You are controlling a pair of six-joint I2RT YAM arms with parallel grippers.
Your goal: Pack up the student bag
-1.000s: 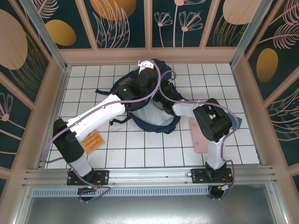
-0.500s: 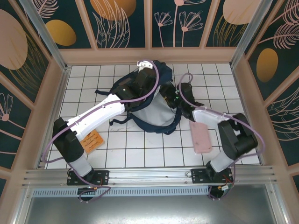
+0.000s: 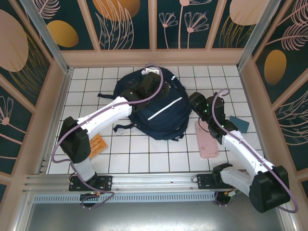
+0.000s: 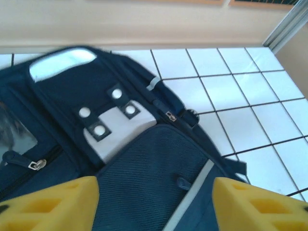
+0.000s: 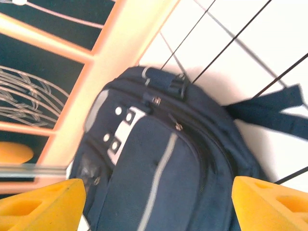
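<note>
The student bag [image 3: 161, 109], a large navy backpack with a thin white stripe, lies flat on the tiles with its front up. My left gripper [image 3: 156, 90] hovers over its upper part. In the left wrist view the yellow fingers [image 4: 48, 204] stand wide apart above the mesh front pocket [image 4: 154, 168], with nothing between them. My right gripper [image 3: 193, 100] is just off the bag's right side, open and facing it. In the right wrist view the bag [image 5: 159, 159] lies beyond the gripper [image 5: 155, 204], whose jaws hold nothing.
A flat pink case [image 3: 207, 139] lies on the tiles right of the bag, under my right forearm. A small teal book [image 3: 239, 123] lies further right. An orange card [image 3: 96, 143] lies by the left arm. Wooden walls [image 3: 154, 57] close in the tiled floor.
The bag was held up and partly folded; now it lies flat, front up. My left gripper has opened and let go of it. The right arm has swung back to the right.
</note>
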